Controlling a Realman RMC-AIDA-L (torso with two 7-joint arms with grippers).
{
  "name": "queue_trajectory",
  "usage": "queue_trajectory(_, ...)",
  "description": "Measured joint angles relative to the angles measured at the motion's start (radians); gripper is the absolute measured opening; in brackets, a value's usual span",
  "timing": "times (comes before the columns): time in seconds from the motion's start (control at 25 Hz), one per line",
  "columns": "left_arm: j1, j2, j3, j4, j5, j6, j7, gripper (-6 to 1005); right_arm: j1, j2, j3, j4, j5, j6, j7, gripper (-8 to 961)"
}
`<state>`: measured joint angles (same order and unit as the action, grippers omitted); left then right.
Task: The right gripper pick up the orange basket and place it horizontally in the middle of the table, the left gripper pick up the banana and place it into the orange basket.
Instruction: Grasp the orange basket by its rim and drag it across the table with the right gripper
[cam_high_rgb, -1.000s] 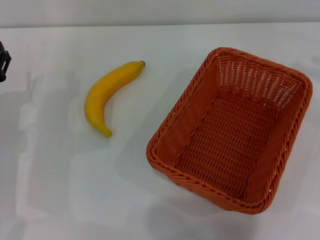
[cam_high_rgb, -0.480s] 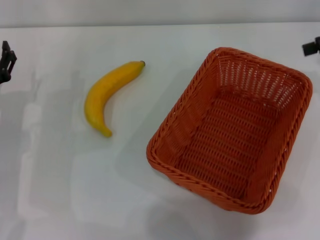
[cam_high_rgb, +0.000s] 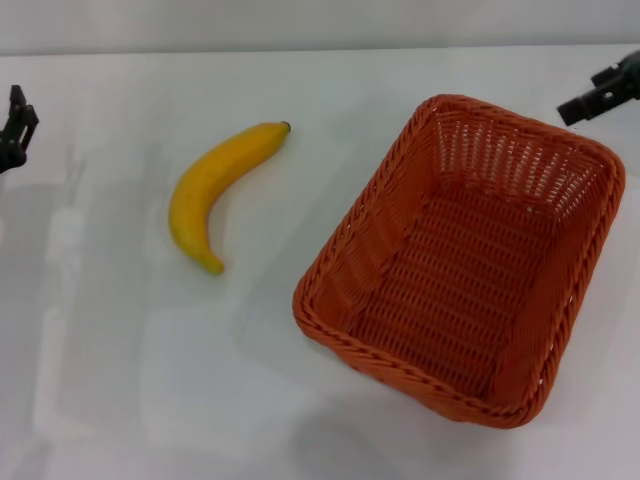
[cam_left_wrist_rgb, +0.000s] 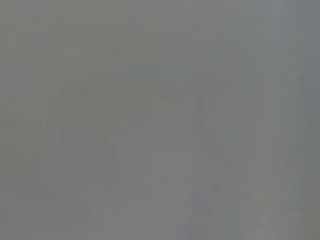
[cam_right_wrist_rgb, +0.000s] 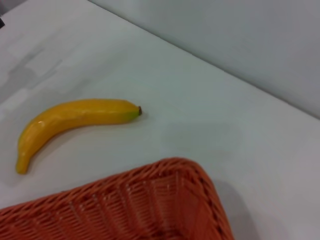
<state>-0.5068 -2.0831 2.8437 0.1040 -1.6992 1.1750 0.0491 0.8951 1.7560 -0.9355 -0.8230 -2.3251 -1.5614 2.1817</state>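
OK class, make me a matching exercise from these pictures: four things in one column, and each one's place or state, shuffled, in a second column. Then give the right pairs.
Things
1. banana
2. orange basket
3. left tool
4. right tool

Places or states
A. at the far right edge of the head view, beyond the basket's far corner
B. empty, standing askew on the right half of the table
C. lying on the bare table, left of the basket
D. at the left edge of the head view, well away from the fruit

Pairs: 1-C, 2-B, 3-D, 4-A
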Motion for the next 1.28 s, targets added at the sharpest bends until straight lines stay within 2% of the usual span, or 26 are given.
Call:
queue_trajectory(0.36, -0.002, 0.000, 0.000, -0.002, 0.002, -0.001, 0.000, 861, 0.026, 0.070, -0.015, -0.015, -0.037, 0.052, 0.001, 857)
queue_trajectory(0.52, 0.000, 0.000, 0.000, -0.003, 0.002, -0.002, 0.000, 862, 0.030, 0.111, -0.022, -0.016, -0.070, 0.064, 0.002, 858)
queue_trajectory(0.56, 0.001, 0.000, 0.000, -0.003, 0.003, -0.002, 0.000, 862, 0.030, 0.111, -0.022, -0.016, -0.070, 0.064, 0.002, 858)
queue_trajectory(0.64, 0.001, 0.000, 0.000, -0.003, 0.003, -0.002, 0.000, 862, 0.030, 0.126, -0.024, -0.017, -0.081, 0.079, 0.002, 858)
queue_trajectory(0.76, 0.002, 0.000, 0.000, -0.001, 0.003, -0.002, 0.000, 862, 0.032, 0.137, -0.032, -0.017, -0.090, 0.104, 0.001, 858)
queue_trajectory(1.28, 0.005, -0.002, 0.000, 0.003, 0.003, -0.002, 0.000, 861, 0.019, 0.151, -0.084, -0.010, -0.096, 0.193, -0.004, 857)
